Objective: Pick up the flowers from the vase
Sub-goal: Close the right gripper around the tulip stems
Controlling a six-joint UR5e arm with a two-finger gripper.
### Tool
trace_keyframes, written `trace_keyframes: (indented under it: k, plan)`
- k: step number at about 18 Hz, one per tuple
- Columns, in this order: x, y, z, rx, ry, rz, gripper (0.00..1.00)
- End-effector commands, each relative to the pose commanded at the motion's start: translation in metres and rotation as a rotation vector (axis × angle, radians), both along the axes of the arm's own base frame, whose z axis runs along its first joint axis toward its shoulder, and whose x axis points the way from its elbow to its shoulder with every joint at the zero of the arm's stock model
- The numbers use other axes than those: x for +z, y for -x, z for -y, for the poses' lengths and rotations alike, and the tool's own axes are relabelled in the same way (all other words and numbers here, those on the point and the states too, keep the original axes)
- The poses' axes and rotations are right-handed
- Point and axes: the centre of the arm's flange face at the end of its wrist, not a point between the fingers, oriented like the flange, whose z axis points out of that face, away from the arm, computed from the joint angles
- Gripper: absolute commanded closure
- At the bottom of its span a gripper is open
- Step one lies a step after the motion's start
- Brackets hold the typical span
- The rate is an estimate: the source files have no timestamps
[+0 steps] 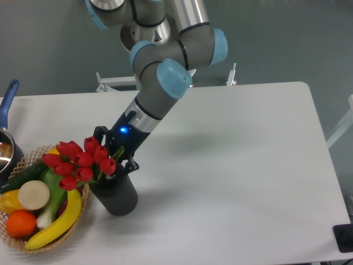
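The flowers (80, 160), a bunch of red tulips with green stems, stand in the vase (117, 200), a short dark ribbed cylinder near the table's front left. The blossoms lean left over the basket. My gripper (108, 162) comes down at a slant from the upper right, straddling the stems just above the vase mouth. One finger link (99, 133) shows behind the blossoms and the other (132, 164) to their right. The fingertips are hidden by the flowers, so whether they press the stems is unclear.
A wicker basket (10, 238) with a banana, an orange, a cucumber and other produce sits directly left of the vase, touching it or nearly so. A blue-handled pot (7, 103) is at the left edge. Metal brackets (116, 81) stand at the table's far edge.
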Motion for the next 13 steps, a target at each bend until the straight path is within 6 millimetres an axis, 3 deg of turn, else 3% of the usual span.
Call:
trace_keyframes:
  k: [13]
  plan:
    - [0.038, 0.028, 0.008, 0.066, -0.078, 0.062, 0.60]
